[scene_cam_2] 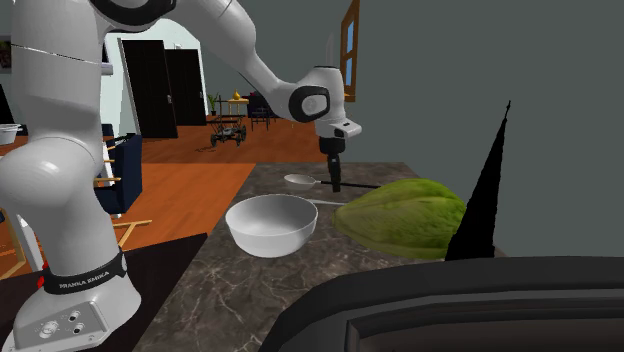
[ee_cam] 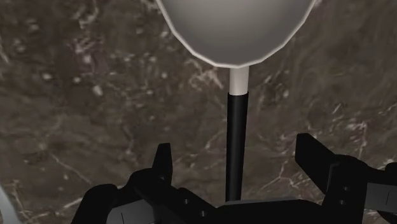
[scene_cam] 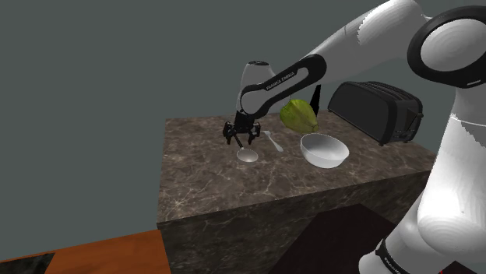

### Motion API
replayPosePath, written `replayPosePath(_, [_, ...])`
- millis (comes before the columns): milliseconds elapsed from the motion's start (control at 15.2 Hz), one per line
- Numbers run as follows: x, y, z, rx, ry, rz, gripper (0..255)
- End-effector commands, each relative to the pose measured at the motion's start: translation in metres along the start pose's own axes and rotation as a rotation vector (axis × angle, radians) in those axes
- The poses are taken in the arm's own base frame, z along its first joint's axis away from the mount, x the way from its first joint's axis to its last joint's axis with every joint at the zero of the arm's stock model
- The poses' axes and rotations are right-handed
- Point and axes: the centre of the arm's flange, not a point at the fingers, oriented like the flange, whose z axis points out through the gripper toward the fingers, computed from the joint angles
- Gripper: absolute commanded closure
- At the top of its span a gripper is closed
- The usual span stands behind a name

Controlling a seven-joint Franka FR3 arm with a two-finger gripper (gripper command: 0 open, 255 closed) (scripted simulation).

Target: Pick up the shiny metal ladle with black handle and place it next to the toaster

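Wood floor, then dark marble counter. One ladle lying on it, black handle between spread fingers of gripper, untouched. Shoulder view: one white bowl at ladle's 3 o'clock, one green vegetable and one black toaster toward 2 o'clock, grey wall behind

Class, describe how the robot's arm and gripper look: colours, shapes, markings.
The arm is white, built of rounded segments with dark joints. A black forearm band carries white lettering, as does a black ring near the base. The gripper is all black, with two blocky fingers.
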Motion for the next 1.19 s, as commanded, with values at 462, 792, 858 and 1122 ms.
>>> replayPosePath(462, [0.000,0.000,0.001,0.000,0.000,0.000,255])
replayPosePath(792, [0.002,-0.002,-0.016,0.000,0.000,0.000,255])
replayPosePath(858, [0.002,-0.002,-0.021,0.000,0.000,0.000,255])
replayPosePath(1122, [0.005,-0.004,-0.042,0.000,0.000,0.000,255])
